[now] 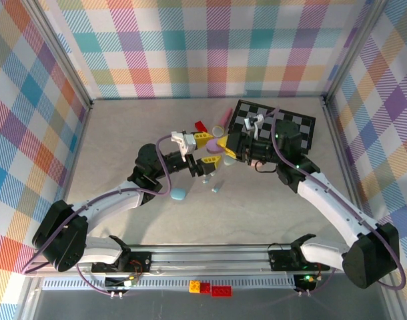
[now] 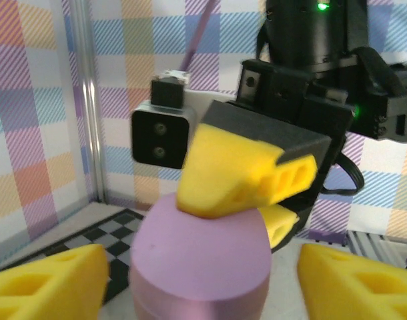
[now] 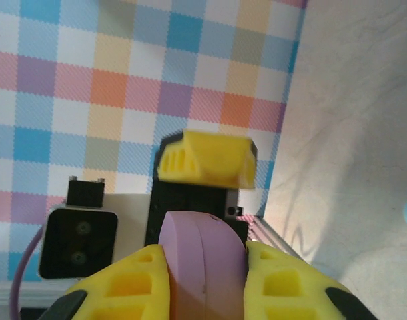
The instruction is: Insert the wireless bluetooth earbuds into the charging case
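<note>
Jaws of the right arm are clenched on the purple charging case [image 3: 203, 257]. Seen from the right wrist, their two yellow fingers [image 3: 127, 287] press flat against its two sides, with no gap on either side. From the left wrist the same fingers show from the front, one lying across the top of the case and the other tucked behind its right shoulder.

Jaws of the left arm stand released. Their yellow fingers [image 2: 50, 280] spread wide to either side of the case, each apart from it with a strip of background between. The case sits between them but is not touched by them.

The top view shows both arms meeting above the middle of the desk [image 1: 123, 147], the case raised between them and mostly in view, only its right edge covered by yellow fingers.

The wireless bluetooth earbuds [image 1: 217, 189] lie on the desk just in front of the meeting jaws. They are tiny pale specks, too small to make out their shape or count them surely. A pale blue oval piece [image 1: 179, 195] rests near them, to the left.

The case's lower part is cut off by the bottom edge in both wrist views. I cannot tell whether its lid is open. Behind the jaws lies a checkerboard mat [image 1: 293, 130], partly hidden by the right arm.
</note>
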### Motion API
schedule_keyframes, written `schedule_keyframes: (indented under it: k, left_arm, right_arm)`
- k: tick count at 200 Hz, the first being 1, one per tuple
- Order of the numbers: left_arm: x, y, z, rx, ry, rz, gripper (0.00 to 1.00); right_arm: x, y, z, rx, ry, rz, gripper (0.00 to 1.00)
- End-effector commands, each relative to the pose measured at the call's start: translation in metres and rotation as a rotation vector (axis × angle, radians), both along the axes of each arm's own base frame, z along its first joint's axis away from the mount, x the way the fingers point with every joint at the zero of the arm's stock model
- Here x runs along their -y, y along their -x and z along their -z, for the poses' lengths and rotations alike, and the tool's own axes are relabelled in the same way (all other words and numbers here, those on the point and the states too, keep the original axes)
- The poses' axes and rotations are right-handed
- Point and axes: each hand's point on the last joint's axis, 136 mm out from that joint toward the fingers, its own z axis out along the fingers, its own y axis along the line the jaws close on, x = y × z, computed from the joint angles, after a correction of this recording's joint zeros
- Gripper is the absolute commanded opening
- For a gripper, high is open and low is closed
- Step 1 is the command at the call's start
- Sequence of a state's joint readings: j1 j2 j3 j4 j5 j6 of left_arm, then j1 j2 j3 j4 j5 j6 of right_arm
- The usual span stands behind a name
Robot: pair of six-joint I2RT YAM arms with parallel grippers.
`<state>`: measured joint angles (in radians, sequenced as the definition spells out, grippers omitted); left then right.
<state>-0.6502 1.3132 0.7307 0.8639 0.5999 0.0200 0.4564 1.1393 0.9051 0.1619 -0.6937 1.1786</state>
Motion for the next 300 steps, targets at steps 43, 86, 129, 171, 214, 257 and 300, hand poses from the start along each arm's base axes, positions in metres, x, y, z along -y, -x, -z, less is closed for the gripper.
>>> schedule_keyframes:
  k: [43,86,129,171,214,257,300]
  left_arm:
    - [-0.014,0.012,0.049,-0.060,-0.159,-0.046,1.00]
    - [-0.033,0.019,0.090,-0.110,-0.320,-0.114,1.00]
    - [-0.041,0.013,0.103,-0.110,-0.406,-0.165,1.00]
    - [-0.040,0.006,0.109,-0.115,-0.444,-0.178,1.00]
    - [-0.054,-0.017,0.134,-0.259,-0.554,-0.312,1.00]
    - [-0.067,-0.041,0.149,-0.377,-0.602,-0.436,1.00]
    - [-0.123,-0.090,0.168,-0.730,-0.422,-0.706,1.00]
  right_arm:
    - [0.096,-0.032,0.099,-0.078,0.274,0.406,0.08]
    - [0.126,-0.036,0.182,-0.205,0.389,0.466,0.08]
    - [0.142,-0.032,0.253,-0.318,0.496,0.502,0.07]
    - [0.154,-0.022,0.287,-0.371,0.580,0.525,0.10]
    - [0.173,-0.016,0.286,-0.370,0.701,0.560,0.55]
    - [0.183,-0.020,0.238,-0.186,0.841,0.507,0.78]
    - [0.127,-0.025,0.188,0.218,0.861,0.245,0.82]
